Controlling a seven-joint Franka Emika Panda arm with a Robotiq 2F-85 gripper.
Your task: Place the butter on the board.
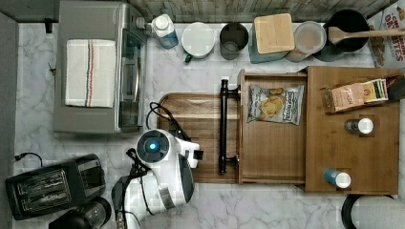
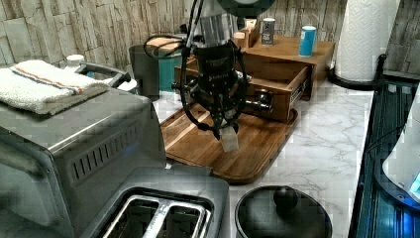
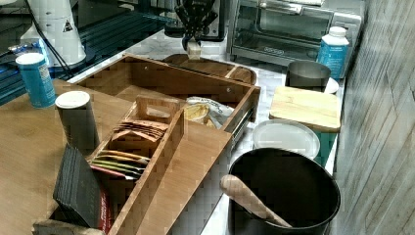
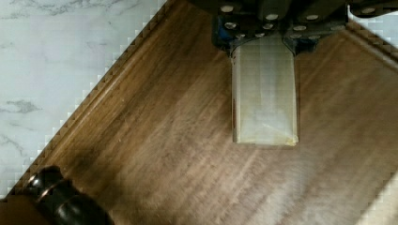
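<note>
Arm: the white Franka arm (image 1: 162, 167) reaches in from the top view's lower edge and bends over the near left part of the board, its wrist pointing straight down.

Gripper: the black two-fingered gripper (image 2: 224, 130) hangs vertically, fingers closed on the top end of the butter — the wrist view shows the pads (image 4: 225, 35) pressed against both of its sides.

Butter: a pale, cream-coloured rectangular block of butter in a thin wrapper (image 2: 229, 140), held upright with its long side vertical. In the left view its lower end looks to sit just above the wood, though I can't say for certain that it isn't touching. It also shows in the wrist view (image 4: 264, 93) and in the right view (image 3: 194, 49).

Board: the flat dark-brown wooden cutting board with rounded corners and a rim groove (image 2: 252, 148) lies on the white marble counter (image 2: 322, 148), directly under the butter.

Neighbours: the lighter pulled-out wooden drawer with a black bar handle (image 1: 274, 143) reaches over the top view's right part of the board; a silver toaster oven (image 1: 95, 67) stands at the top view's left — near the board but apart from it.
</note>
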